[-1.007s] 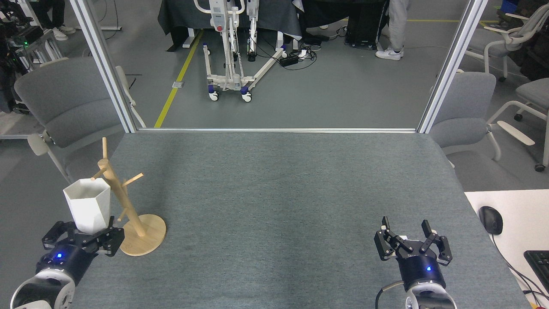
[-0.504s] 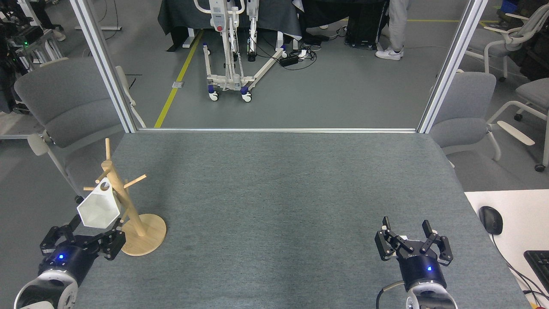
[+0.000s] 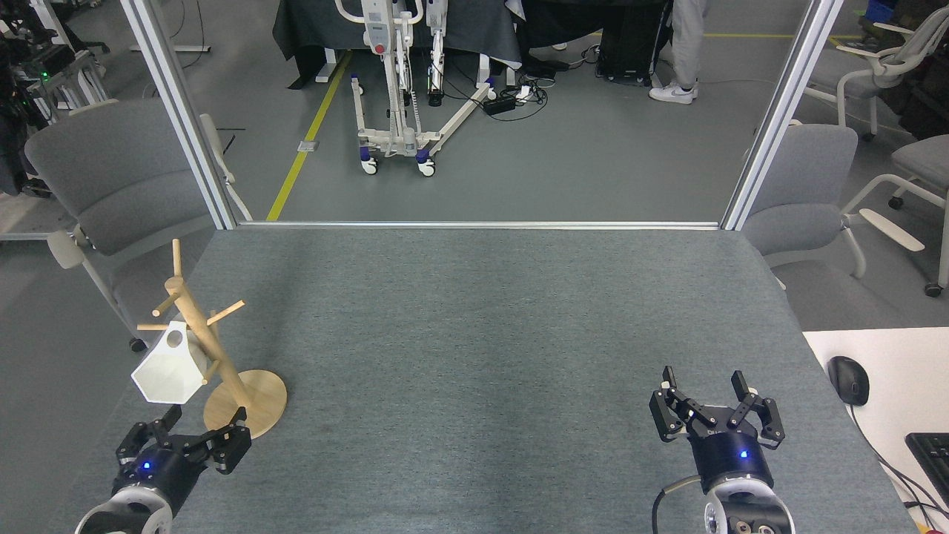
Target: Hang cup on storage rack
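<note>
the cup hangs on the storage rack, at the table's near-left corner. it is tipped over so that its wide hexagonal rim faces down and toward the camera, with the narrower base up against the slanted pole. the small round hole in its side sits near the top, just under one of the thin pegs; from this angle it looks as though a peg carries the cup there, though the exact contact is hard to make out. the rack's round wooden base lies flat on the grey mat, just right of and below the cup.

the left gripper is below the rack, near its round base but not touching it, and apart from the cup. its black fingers are spread wide with nothing between them, and a blue light glows on the body behind.

well to the right of the rack, near the table's front edge, the right gripper hovers above the mat with its fingers parted and pointing away from the camera, empty, also showing a blue light.

further right of the rack, past the mat's edge, a black mouse and the corner of a keyboard lie on a white desk.
</note>
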`<state>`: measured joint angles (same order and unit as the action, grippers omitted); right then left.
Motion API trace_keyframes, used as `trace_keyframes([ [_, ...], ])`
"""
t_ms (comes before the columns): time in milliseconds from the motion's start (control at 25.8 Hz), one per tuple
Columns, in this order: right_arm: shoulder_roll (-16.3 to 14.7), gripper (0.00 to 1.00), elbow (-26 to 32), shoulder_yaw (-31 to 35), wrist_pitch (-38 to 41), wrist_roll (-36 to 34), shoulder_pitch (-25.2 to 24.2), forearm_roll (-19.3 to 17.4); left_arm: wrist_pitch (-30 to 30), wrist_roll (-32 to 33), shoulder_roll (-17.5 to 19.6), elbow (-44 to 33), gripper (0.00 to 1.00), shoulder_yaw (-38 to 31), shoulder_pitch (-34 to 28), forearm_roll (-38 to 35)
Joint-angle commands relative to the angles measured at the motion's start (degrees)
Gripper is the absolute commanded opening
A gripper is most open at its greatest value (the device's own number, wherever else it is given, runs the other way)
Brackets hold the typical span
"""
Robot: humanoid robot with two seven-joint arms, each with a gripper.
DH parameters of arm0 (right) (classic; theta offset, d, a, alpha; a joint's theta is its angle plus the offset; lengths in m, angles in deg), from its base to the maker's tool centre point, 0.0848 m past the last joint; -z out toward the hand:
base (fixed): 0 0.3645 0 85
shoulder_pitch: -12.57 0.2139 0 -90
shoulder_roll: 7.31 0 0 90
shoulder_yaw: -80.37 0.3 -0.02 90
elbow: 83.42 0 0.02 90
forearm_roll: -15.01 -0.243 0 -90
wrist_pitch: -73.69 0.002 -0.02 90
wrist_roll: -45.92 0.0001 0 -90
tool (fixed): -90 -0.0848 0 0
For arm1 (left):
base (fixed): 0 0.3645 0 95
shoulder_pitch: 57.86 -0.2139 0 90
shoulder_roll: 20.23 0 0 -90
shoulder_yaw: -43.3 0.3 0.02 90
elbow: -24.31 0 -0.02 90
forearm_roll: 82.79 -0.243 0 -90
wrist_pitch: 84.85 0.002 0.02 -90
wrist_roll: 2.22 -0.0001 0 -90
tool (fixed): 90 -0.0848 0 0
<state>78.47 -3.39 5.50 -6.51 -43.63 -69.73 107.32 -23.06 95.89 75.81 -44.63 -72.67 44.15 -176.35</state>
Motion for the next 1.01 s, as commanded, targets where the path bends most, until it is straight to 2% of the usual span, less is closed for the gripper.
trace_keyframes([
  [0,-0.35,1.0,-0.41,-0.01,0.13,-0.18,0.47,0.15,0.17,-3.63,-1.64,0.92,0.98,1.89,-0.49,-0.04],
  [116,-0.35,1.0,-1.11,-0.01,0.05,-0.18,1.53,0.15,0.26,-7.06,-4.37,0.92,0.98,3.91,-0.66,-0.13],
  [349,0.45,1.0,-1.11,-0.19,0.13,-0.09,3.11,0.23,0.7,-7.67,-13.77,-0.75,0.98,5.14,0.48,-0.13],
  [426,0.27,1.0,-0.93,-0.27,0.13,0.08,3.2,0.15,4.56,-7.76,-14.03,-1.19,0.98,9.27,1.53,0.04],
  [581,0.62,1.0,-1.29,-0.1,0.05,1.05,3.28,0.15,21.09,-7.85,-13.95,-1.98,0.98,22.27,4.78,0.22],
  [736,0.45,1.0,-0.67,-0.19,0.05,1.23,3.37,0.15,31.46,-7.76,-14.03,-3.65,0.98,30.8,6.81,0.31],
  [852,0.89,1.0,-0.76,-0.19,0.05,1.31,3.37,0.23,35.15,-7.76,-13.95,-8.49,0.98,35.29,6.37,1.01],
  [969,2.56,1.0,-0.32,-0.27,0.05,1.31,3.46,0.15,34.63,-7.5,-13.86,-15.25,0.98,36.25,3.29,1.98],
])
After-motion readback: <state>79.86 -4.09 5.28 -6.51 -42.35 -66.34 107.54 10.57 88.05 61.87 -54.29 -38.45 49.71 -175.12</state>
